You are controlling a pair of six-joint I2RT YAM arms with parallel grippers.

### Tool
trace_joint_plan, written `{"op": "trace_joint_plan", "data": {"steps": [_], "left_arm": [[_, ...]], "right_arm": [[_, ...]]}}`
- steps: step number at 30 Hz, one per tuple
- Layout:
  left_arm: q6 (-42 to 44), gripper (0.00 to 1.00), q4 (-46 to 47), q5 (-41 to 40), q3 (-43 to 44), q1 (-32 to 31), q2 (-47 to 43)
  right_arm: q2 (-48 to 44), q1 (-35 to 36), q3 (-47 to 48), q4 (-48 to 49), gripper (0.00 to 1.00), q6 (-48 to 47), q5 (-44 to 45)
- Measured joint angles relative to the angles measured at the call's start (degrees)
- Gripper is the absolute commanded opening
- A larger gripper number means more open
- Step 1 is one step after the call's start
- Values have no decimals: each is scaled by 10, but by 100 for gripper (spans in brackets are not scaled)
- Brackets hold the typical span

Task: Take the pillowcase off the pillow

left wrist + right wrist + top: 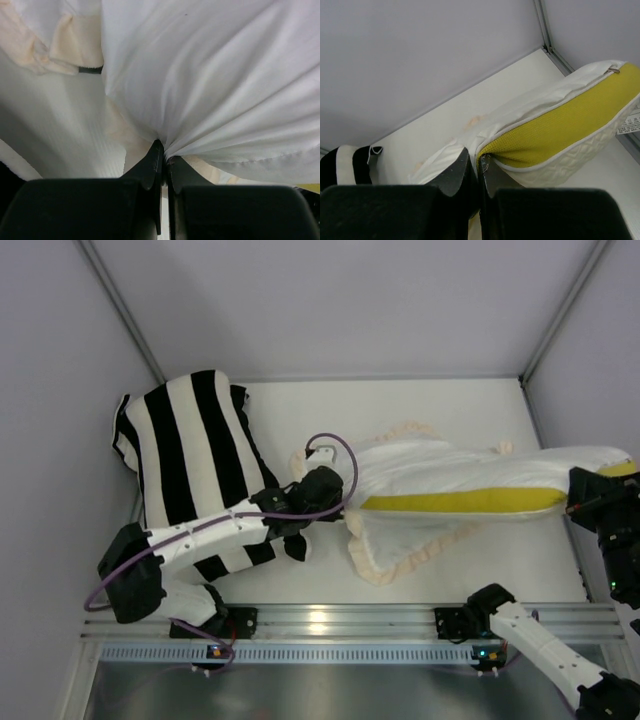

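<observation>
The pillow [520,475] is held up above the right half of the table, white with a yellow band [460,502] along its near side. The cream-white pillowcase [410,462] with its ruffled frill [415,550] lies on the table beneath the pillow. My left gripper [342,498] is at the pillowcase's left end, and the left wrist view shows it [164,152] shut on a bunched fold of the white pillow [210,85]. My right gripper [580,498] is at the pillow's right end. In the right wrist view it [479,157] is shut on the pillow's [560,130] corner, by the yellow band.
A black-and-white striped cushion [190,450] sits at the left, partly under the left arm, and shows at the edge of the right wrist view [345,162]. Grey walls enclose the white table [400,405]. A metal rail [340,620] runs along the near edge.
</observation>
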Motion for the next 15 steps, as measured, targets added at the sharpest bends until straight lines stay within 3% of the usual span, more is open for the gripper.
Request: {"op": "trace_joint_plan", "data": {"steps": [7, 15], "left_arm": [[-15, 0, 7, 47, -4, 44, 20], [-24, 0, -15, 71, 43, 74, 141]], "right_arm": [[0, 9, 0, -18, 0, 0, -10], [-5, 18, 0, -26, 0, -2, -7]]}}
